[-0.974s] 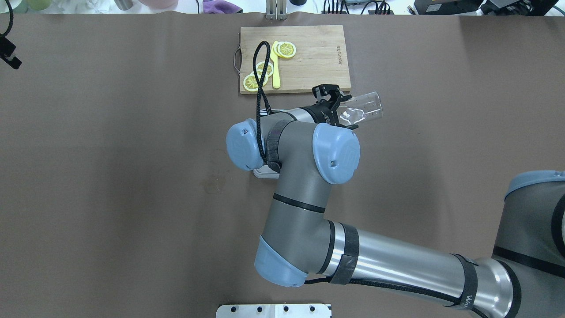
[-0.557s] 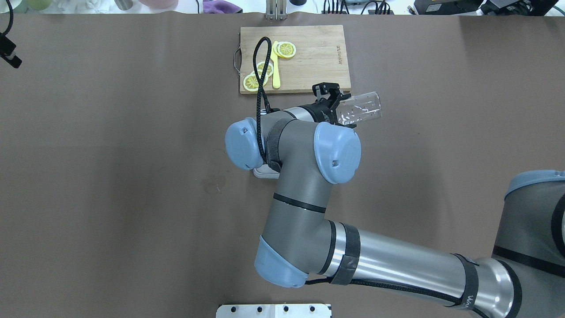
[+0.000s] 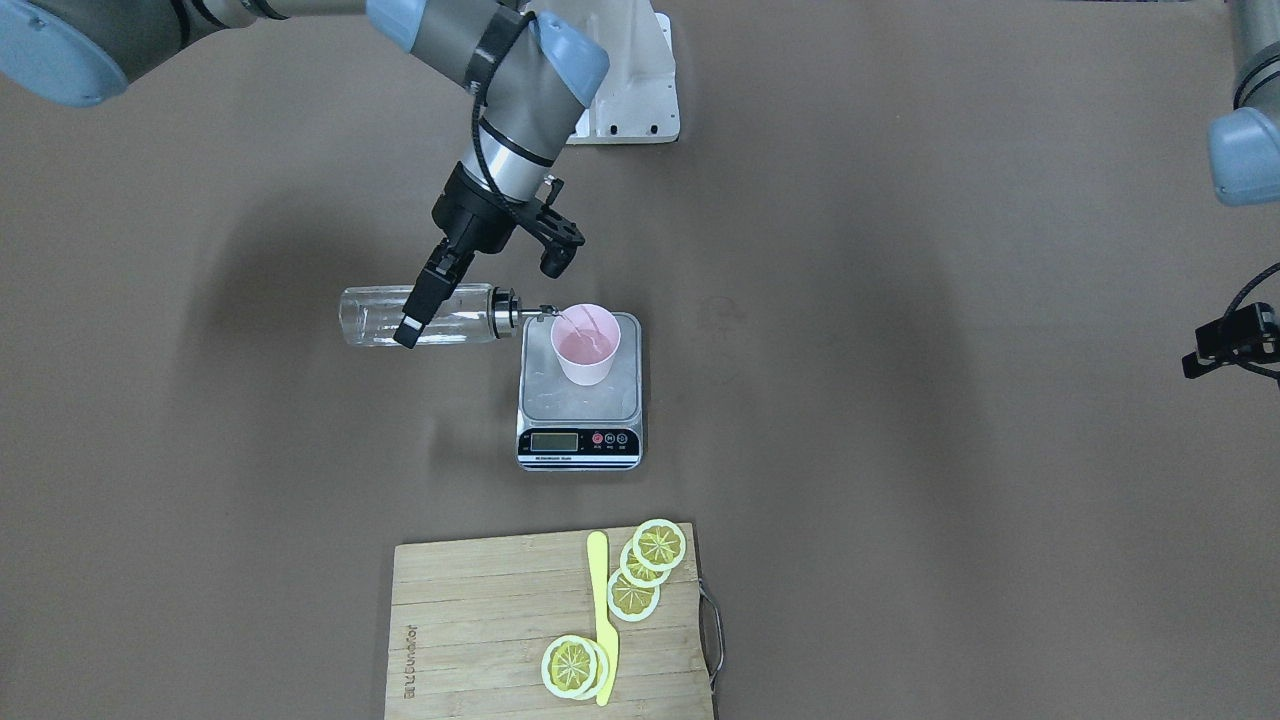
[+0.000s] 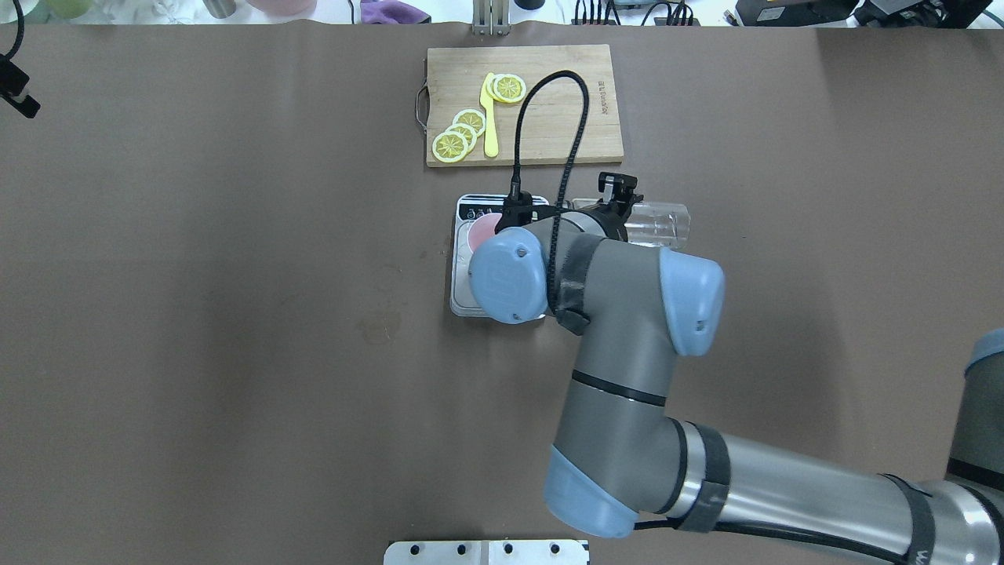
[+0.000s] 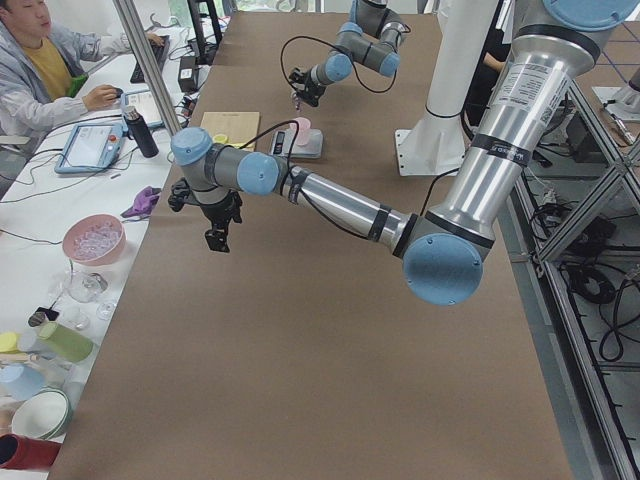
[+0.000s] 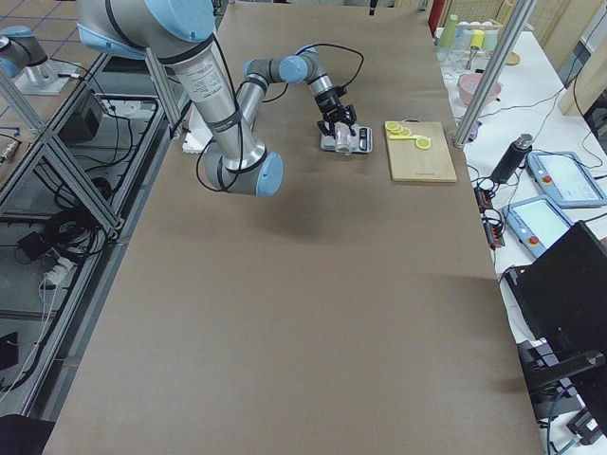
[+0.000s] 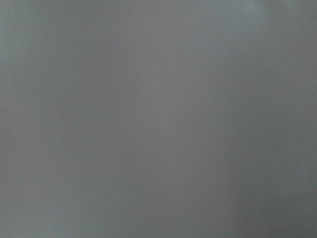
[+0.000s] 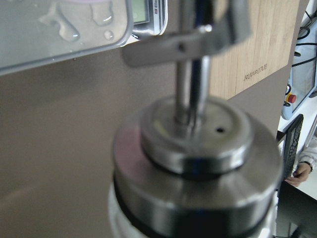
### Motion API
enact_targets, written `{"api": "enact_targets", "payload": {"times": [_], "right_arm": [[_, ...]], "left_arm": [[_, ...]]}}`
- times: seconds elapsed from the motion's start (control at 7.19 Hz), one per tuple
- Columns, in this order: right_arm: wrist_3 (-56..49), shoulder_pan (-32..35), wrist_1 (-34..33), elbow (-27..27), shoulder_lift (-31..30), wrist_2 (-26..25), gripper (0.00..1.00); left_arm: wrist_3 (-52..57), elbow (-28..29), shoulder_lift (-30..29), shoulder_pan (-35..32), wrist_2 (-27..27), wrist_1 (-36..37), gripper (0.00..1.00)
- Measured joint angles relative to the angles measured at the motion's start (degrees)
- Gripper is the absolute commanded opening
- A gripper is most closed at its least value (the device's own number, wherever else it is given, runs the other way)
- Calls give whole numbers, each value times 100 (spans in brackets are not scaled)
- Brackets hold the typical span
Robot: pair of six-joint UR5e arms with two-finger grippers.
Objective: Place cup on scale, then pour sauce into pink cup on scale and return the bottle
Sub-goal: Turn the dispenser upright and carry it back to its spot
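Beside the scale, my right gripper clamps the level bottle, spout over the cup on it; the left gripper is empty, but I cannot tell its jaw state.

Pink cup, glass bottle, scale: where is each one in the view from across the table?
pink cup (image 3: 585, 346): front-facing view, inside its open mouth.
glass bottle (image 3: 372, 317): front-facing view, on its clear body.
scale (image 3: 560, 402): front-facing view, on the bare steel platform.
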Motion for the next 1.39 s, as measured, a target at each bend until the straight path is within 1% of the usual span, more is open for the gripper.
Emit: {"api": "enact_targets", "payload": {"times": [0.14,0.28,0.42,0.56,0.7,0.97,1.25,1.39], "right_arm": [[52,137,402,377,-277,331,0],[76,438,754,757,-572,820,0],[216,843,1340,1083,-1015,1435,0],[662,1199,2197,1292,-1610,1977,0],[1129,1415,2959,1371,-2132,2287,0],[1526,1729,4040,1410,-2921,2457,0],[2018,1998,5795,1243,-3857,2533,0],[2586,2060,6676,1004,-4135,2658,0]], "left_arm": [[-2,2,1,0,1,0,98],[-2,7,4,0,2,1,98],[-4,16,6,2,2,0,98],[-8,28,8,5,2,1,98],[-10,38,7,7,2,0,98],[-11,47,1,9,2,0,98],[-11,52,-6,9,4,0,98],[-11,56,-11,9,8,0,98]]}}
